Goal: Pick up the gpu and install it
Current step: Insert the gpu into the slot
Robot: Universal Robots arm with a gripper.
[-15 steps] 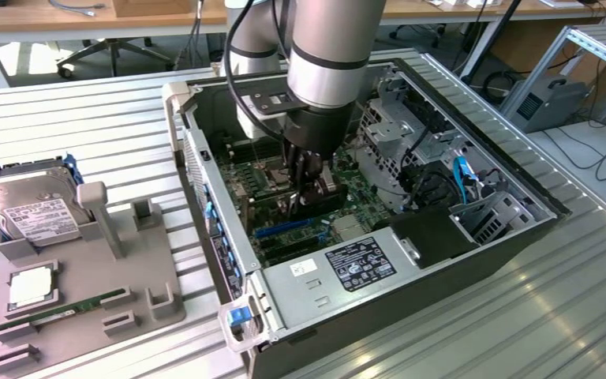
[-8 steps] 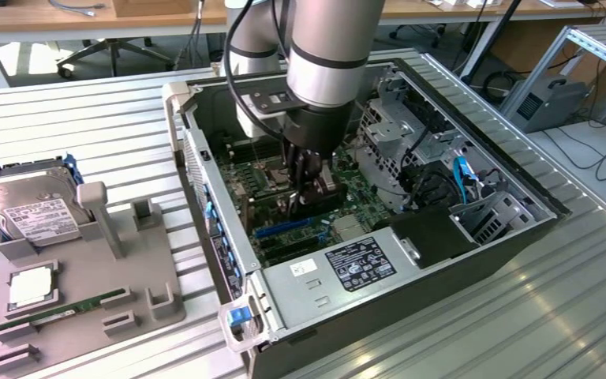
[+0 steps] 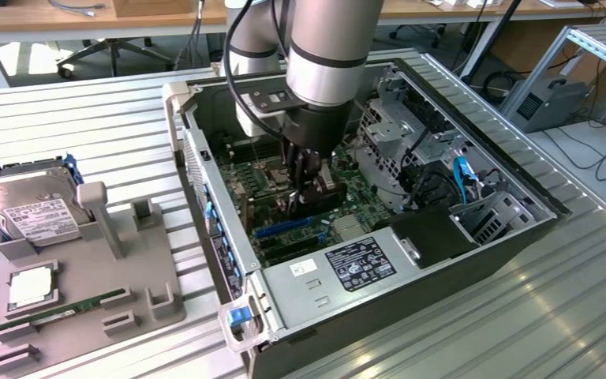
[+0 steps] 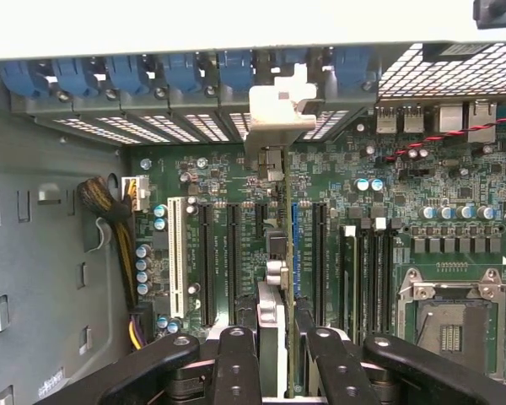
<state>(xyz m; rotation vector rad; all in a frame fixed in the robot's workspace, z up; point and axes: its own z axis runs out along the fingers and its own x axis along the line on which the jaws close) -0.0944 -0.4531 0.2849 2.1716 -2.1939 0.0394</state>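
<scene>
You've got the open PC case (image 3: 387,260) lying on its side on the slatted desk (image 3: 555,316), with the arm reaching straight down into it. Off to the exterior view's left sits the grey parts holder (image 3: 103,292), carrying the hard drive (image 3: 29,207) and the thin RAM stick (image 3: 56,311), so those aren't your concern right now.

Inside the case, the motherboard (image 4: 388,186) fills the floor, and the wrist view looks right along the row of expansion slots (image 4: 236,253). The gpu (image 4: 274,329) is standing on edge over the board, pinched between the pincer (image 4: 275,359) fingers, with its silver bracket (image 4: 280,114) up against the rear slot openings by the blue clips (image 4: 185,76). So the pincer is clamped on the card, not hanging free.

To do this bit well, I'd say keep the card dead vertical and its edge in line with the blue slot (image 4: 295,245) just beside it. Watch that the bracket tab drops into its opening rather than catching the case wall. If it tilts, you'll likely jam one end, so push evenly.
</scene>
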